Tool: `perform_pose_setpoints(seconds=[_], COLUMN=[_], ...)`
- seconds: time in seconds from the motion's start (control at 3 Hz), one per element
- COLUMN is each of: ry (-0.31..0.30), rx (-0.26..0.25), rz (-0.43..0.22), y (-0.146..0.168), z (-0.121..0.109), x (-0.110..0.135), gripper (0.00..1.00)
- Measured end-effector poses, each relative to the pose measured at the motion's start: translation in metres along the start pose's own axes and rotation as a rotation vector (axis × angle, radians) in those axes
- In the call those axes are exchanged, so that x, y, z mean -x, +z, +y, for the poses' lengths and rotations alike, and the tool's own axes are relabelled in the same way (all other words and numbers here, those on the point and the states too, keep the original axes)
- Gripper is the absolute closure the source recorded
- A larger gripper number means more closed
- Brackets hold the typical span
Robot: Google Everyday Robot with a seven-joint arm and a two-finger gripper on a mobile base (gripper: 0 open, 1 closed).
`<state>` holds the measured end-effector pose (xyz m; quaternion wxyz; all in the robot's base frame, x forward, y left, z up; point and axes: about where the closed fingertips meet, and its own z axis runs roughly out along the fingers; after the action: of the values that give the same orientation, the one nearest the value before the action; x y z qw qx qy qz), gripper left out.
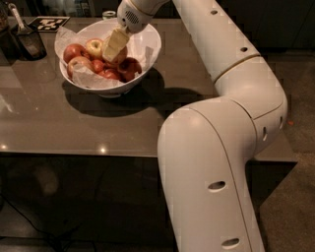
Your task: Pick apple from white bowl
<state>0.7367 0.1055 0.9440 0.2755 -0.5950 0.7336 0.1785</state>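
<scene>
The gripper [114, 45], open or shut I cannot tell, sits inside the glossy, paper-lined white bowl [140, 78] among apples [74, 51].

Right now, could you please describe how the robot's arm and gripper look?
The arm is glossy white, with thick rounded segments, small oval dark recesses and a thin tan joint seam. The gripper, in the white bowl, is white with a dark vent grille.

Stretched forward, elbow [253, 93] bent, wrist [134, 14] tipped down, gripper [114, 44] just below it, slanting left.
</scene>
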Motion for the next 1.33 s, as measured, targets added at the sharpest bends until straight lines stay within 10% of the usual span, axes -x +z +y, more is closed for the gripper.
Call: perform_pose_setpoints(seconds=[1.33], ry=[-0.018], rx=[-0.013], rz=[-0.19], y=[-0.088], z=[0.016], x=[0.057], gripper=[1.0])
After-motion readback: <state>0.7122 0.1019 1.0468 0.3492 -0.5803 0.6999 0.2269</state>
